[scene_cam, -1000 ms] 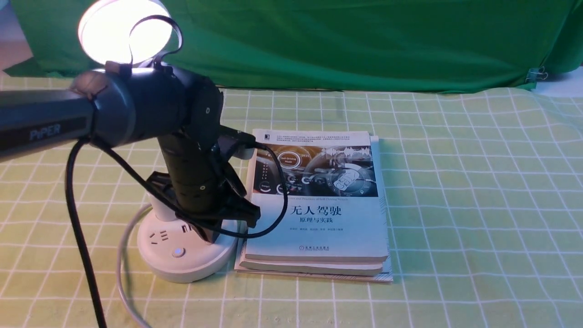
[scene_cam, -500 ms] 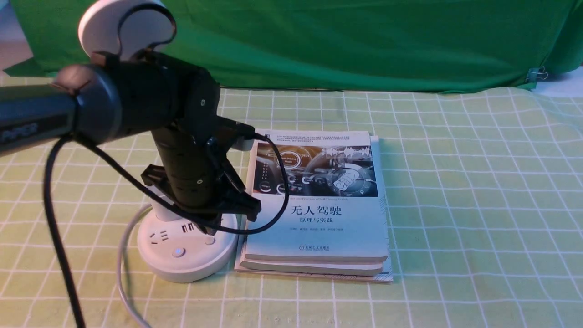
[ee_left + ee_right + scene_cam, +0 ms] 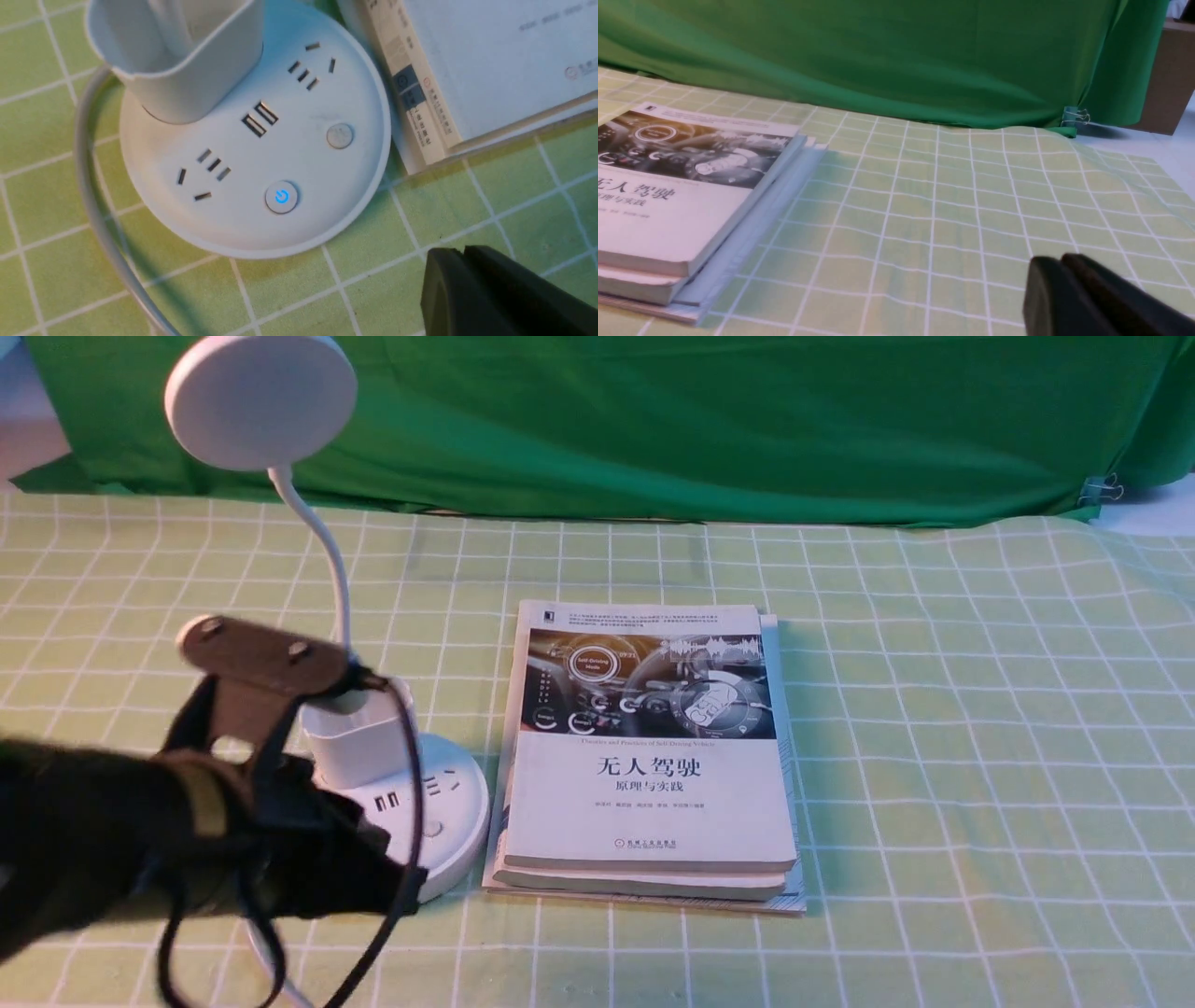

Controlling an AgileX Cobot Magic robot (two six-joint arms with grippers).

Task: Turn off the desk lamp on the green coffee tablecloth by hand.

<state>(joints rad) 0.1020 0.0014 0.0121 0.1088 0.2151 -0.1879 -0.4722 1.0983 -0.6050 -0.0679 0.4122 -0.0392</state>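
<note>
My left black pincer is narrow, tips together, nothing held. White disc-headed desk lamp, unlit, stands ahead and to the left; left arm nearer. Long axis upright: bendy neck rises, leaning left to the head. Next: likely just retreat, clear of neck.

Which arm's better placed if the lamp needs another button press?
Left, I'd say. Its claw hovers near the lamp base, both buttons in its wrist view. The right wrist view shows books and tablecloth, no lamp.
</note>
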